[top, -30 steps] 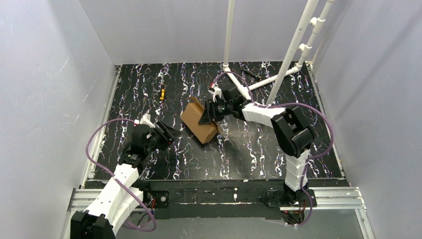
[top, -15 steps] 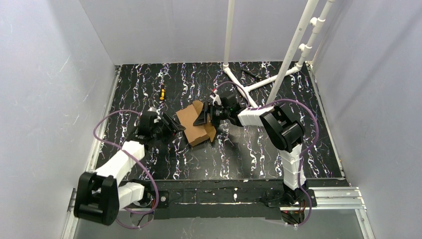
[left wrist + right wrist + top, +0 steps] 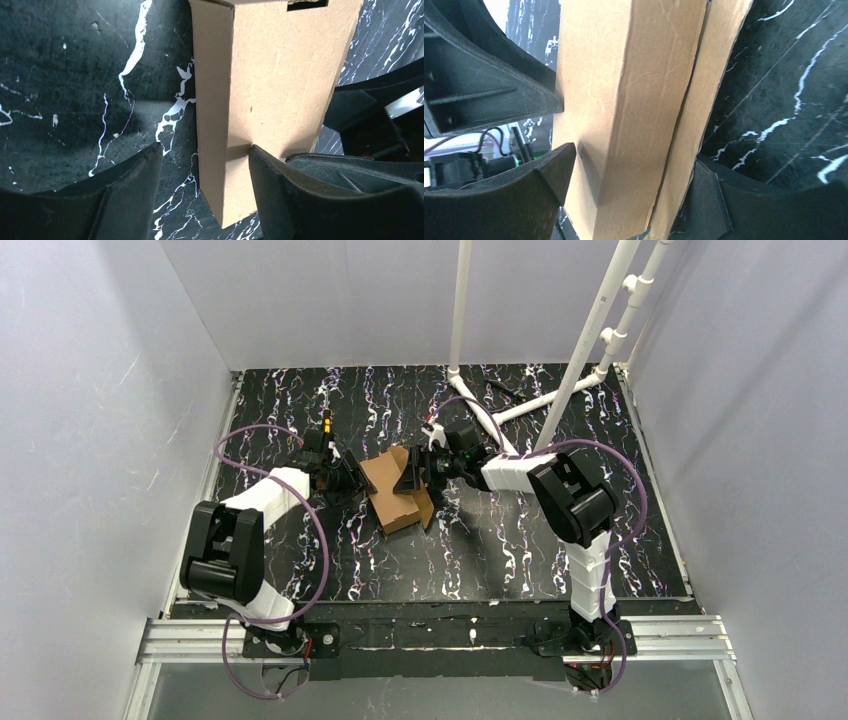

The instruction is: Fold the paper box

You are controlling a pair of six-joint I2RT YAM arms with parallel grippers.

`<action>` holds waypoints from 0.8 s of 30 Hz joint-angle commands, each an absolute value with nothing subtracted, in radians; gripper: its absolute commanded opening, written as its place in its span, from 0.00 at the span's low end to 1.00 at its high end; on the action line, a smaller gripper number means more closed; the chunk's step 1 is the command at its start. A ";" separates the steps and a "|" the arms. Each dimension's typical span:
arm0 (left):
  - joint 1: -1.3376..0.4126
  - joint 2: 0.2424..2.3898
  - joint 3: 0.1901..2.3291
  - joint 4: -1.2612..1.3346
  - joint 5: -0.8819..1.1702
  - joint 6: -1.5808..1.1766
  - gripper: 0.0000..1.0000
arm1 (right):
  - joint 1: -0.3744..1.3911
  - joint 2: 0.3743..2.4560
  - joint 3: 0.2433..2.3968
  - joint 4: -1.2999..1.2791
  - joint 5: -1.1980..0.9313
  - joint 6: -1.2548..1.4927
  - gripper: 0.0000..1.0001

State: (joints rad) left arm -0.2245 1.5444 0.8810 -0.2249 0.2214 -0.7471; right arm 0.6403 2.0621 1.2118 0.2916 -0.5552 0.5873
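Spreading under everything is the black, white-veined bench (image 3: pixel 500 540), with a white pipe frame (image 3: pixel 590 330) standing at its far right. My two arms reach in toward the middle, where the paper box (image 3: pixel 392 490) lies on the bench, brown and already folded up into a block. My left jaws are spread around its left end: one finger (image 3: pixel 125 200) stands clear of the cardboard with bare bench between, and the other finger (image 3: pixel 310 200) lies against the box's broad face. My right jaws straddle its right side, one finger (image 3: pixel 514 200) at the box wall and the other finger (image 3: pixel 714 205) just behind a loose flap (image 3: pixel 709 90). I cannot tell whether they are pinching it. A small yellow-and-black thing (image 3: pixel 326 426) lies near my left arm, toward the far left.
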 commanded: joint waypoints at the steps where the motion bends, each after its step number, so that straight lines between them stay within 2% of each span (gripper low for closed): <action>1: -0.224 1.588 0.951 -0.336 0.201 -0.663 0.61 | 0.614 2.020 1.208 0.176 -0.468 0.400 0.86; 13: -0.224 1.683 1.089 -0.463 0.191 -0.532 0.61 | 0.594 1.870 1.225 0.022 -0.301 0.011 0.87; 18: -0.223 1.674 1.114 -0.480 0.196 -0.502 0.61 | 0.597 1.793 1.176 0.031 -0.363 -0.110 0.86; 21: -0.222 1.653 1.117 -0.470 0.210 -0.496 0.62 | 0.598 1.801 1.182 0.010 -0.363 -0.114 0.76; 24: -0.222 1.556 1.107 -0.412 0.256 -0.504 0.64 | 0.618 1.845 1.193 -0.040 -0.375 -0.110 0.48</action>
